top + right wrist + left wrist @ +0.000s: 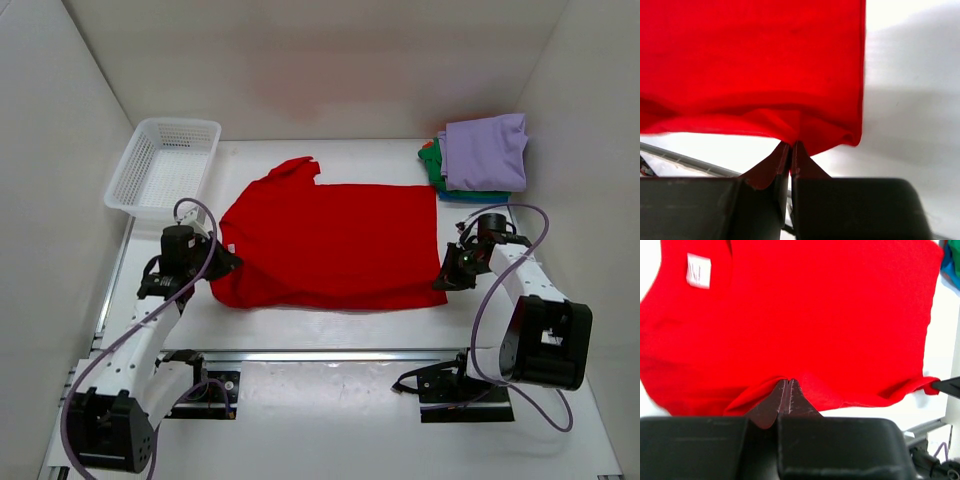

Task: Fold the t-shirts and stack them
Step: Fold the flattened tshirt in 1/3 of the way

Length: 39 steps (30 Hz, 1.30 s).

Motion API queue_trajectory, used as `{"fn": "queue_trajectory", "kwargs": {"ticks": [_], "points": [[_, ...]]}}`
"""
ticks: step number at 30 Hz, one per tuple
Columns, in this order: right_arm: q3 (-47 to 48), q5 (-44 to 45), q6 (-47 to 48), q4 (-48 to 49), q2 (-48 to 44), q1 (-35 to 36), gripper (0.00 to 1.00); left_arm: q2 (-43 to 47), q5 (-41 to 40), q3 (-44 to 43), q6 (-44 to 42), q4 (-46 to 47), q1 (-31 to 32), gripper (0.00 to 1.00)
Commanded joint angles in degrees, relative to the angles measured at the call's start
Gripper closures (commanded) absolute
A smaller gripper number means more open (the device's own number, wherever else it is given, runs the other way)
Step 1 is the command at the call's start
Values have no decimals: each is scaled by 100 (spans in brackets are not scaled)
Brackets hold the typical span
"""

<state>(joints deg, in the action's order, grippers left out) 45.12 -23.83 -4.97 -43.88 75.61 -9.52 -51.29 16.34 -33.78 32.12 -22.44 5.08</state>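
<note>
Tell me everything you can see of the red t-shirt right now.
The red t-shirt is plain, bright, soft cloth, spread mostly flat on the white table, collar end toward the left, a white label showing. One short sleeve juts out at its far edge. The left gripper and right gripper are each shut on its near edge, one at each end.

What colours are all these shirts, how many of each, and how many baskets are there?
Red shirt: 1
Lavender shirt: 1
Green shirt: 1
Teal shirt: 1
White basket: 1
Total: 5
</note>
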Motion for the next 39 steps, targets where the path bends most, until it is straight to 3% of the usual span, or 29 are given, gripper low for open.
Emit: {"fn": "queue_trajectory", "kwargs": {"ticks": [1, 16, 17, 19, 22, 24, 26, 32, 39], "points": [[417, 28, 251, 292, 207, -24, 100, -310, 19, -401, -293, 538, -113, 100], [840, 89, 260, 547, 1104, -94, 98, -1814, -131, -902, -426, 1180, -183, 100], [875, 107, 225, 617, 1122, -111, 92, -1867, -140, -902, -443, 1198, -200, 96], [971, 396, 120, 669, 1131, -59, 69, -1972, -131, -1025, -461, 1259, -288, 83], [1068, 765, -29, 792, 982, -6, 60, -2052, -157, -1322, -303, 1408, -438, 63], [1156, 1011, -135, 828, 851, 55, 50, -2104, -166, -1551, -233, 1409, -473, 44], [1122, 1083, -136, 968, 613, 99, 47, -2096, -201, -1701, -215, 1339, -456, 39], [963, 810, -320, 1381, 480, 546, 46, -2324, -78, -1500, -206, 1285, -157, 43], [989, 292, -584, 2199, 1314, 1206, 47, -3421, -350, -1227, -22, 1444, 362, 46]]}}
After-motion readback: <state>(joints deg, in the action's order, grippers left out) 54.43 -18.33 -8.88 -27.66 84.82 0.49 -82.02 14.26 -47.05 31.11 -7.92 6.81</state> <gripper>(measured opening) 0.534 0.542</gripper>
